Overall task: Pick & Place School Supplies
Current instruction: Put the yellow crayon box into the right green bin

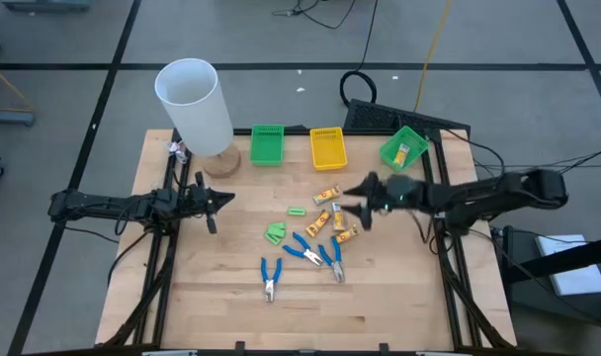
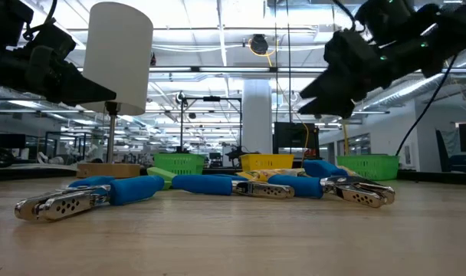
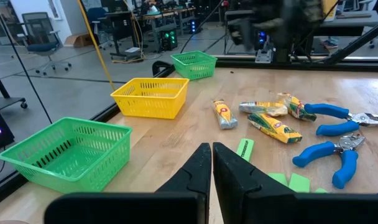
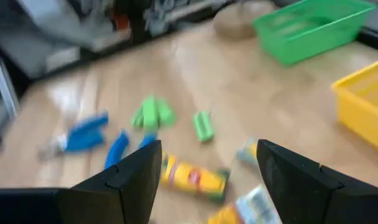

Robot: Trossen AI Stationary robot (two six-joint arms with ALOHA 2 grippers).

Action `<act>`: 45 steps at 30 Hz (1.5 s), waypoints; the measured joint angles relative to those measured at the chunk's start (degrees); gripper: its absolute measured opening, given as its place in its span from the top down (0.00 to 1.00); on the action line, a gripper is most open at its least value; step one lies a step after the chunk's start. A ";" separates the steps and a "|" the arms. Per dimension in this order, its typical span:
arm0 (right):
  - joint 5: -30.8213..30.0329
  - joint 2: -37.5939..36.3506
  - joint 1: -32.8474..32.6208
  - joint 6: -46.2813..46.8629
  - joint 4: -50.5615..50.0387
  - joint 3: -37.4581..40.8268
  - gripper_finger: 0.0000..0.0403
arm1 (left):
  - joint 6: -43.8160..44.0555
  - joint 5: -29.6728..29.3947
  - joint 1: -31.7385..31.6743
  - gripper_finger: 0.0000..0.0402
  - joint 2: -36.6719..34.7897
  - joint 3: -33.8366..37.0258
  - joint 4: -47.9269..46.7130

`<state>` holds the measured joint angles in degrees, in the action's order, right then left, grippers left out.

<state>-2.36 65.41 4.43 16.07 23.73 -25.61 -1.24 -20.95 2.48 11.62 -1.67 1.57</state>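
The school supplies lie loose mid-table: yellow-orange packs [image 1: 327, 194] [image 3: 274, 127], light-green pieces [image 1: 275, 233] [image 4: 203, 125] and blue-handled pliers [image 1: 302, 249] [image 2: 80, 196]. One more yellow pack lies in the far-right green bin [image 1: 403, 148]. My right gripper [image 1: 351, 201] [image 4: 207, 149] hangs open above the yellow packs, clear of the table, pointing toward the table's left. My left gripper [image 1: 216, 203] [image 3: 211, 149] is shut and empty, raised at the table's left side, pointing toward the items.
A green bin [image 1: 267, 144] and a yellow bin [image 1: 328, 148] stand along the far edge, both slotted. A tall white cylinder [image 1: 194, 104] on a round wooden base stands at the far left. Bare wood lies near the front edge [image 1: 380, 307].
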 joint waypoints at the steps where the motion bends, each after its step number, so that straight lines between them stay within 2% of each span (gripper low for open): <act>1: -2.26 0.97 -2.59 -2.07 0.34 0.01 0.37 | -0.02 0.00 0.00 0.95 0.00 0.00 0.00; 4: -8.63 4.69 -9.29 -5.28 2.18 -0.02 0.37 | -0.02 0.00 0.01 0.95 0.00 0.00 0.00; 7: -13.13 8.80 -13.70 -3.83 3.71 -0.02 0.37 | -0.01 0.00 0.00 0.95 0.00 0.00 0.00; 11: -16.91 13.31 -15.86 8.19 3.70 -0.02 0.37 | 0.01 0.00 0.00 0.95 0.00 0.00 0.00; 14: -13.82 14.47 -15.09 20.71 0.75 -0.02 0.37 | -0.01 0.00 0.02 0.95 0.00 0.00 0.00; 18: -4.86 14.04 -12.65 34.55 -3.63 -0.02 0.37 | 0.00 0.00 0.02 0.95 0.00 0.00 0.00; 20: -2.01 13.44 -11.82 36.53 -4.73 -0.06 0.37 | -0.02 0.00 0.02 0.95 0.00 0.00 0.00; 23: -1.46 12.97 -11.14 36.55 -5.76 -0.10 0.37 | 0.00 0.00 0.02 0.95 0.00 0.00 0.00; 27: -1.88 12.83 -10.75 32.66 -6.54 -0.09 0.37 | 0.01 0.00 0.02 0.95 0.00 0.00 0.00; 40: -5.13 13.11 -13.43 -3.97 -8.16 -0.01 0.37 | 0.00 0.00 0.00 0.95 0.00 0.00 0.00; 45: -5.55 13.09 -14.69 -8.10 -8.14 0.01 0.37 | 0.01 0.00 0.02 0.95 0.00 0.00 0.00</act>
<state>-7.90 78.50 -10.26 7.97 15.59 -25.61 -1.23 -20.95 2.50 11.62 -1.67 1.56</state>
